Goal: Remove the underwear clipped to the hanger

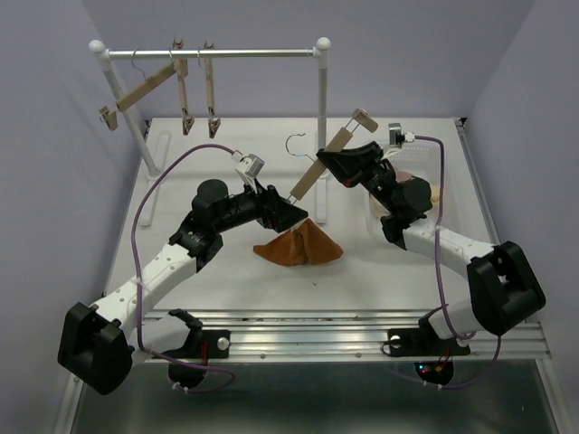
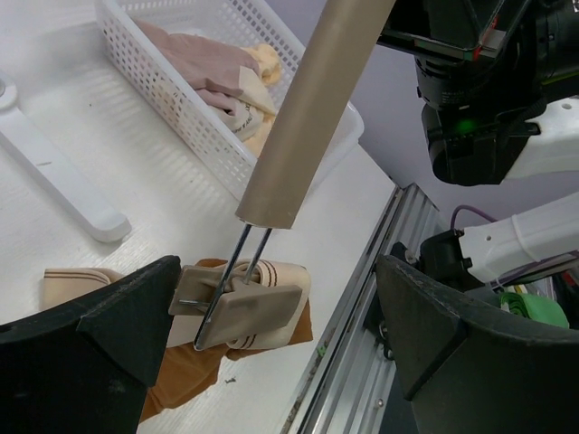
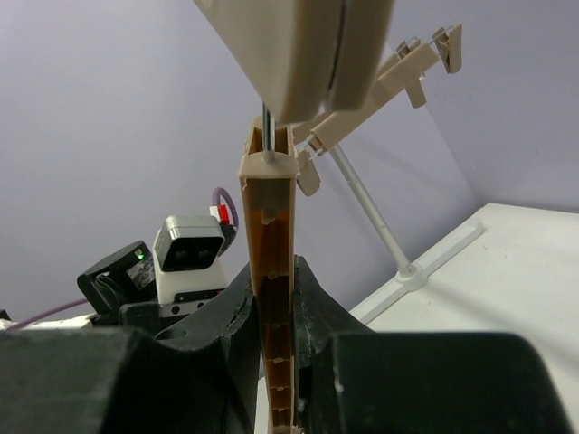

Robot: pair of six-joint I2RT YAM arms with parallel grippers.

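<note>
My right jaws were clamped narrow on the wooden hanger (image 1: 333, 152), holding it slanted above the bench (image 1: 226, 285). My left jaws stood wide around the clip (image 2: 242, 307) at the hanger's lower end. That clip pinched the waistband of the rust brown briefs (image 1: 298, 246), which hung above the bench below the hanger. I judged this the unclipping step. Next, my left jaws had to close squarely on the clip's levers so the fabric dropped free.

Left gripper (image 2: 271, 312) fingers spread wide either side of hanger clip (image 2: 249, 307). Clip holds rust brown underwear (image 2: 181, 384) above the worktop (image 2: 90, 181). Hanger bar (image 2: 308, 108) rises from the clip; white basket (image 2: 172, 99) of fabrics beyond the clip.
</note>
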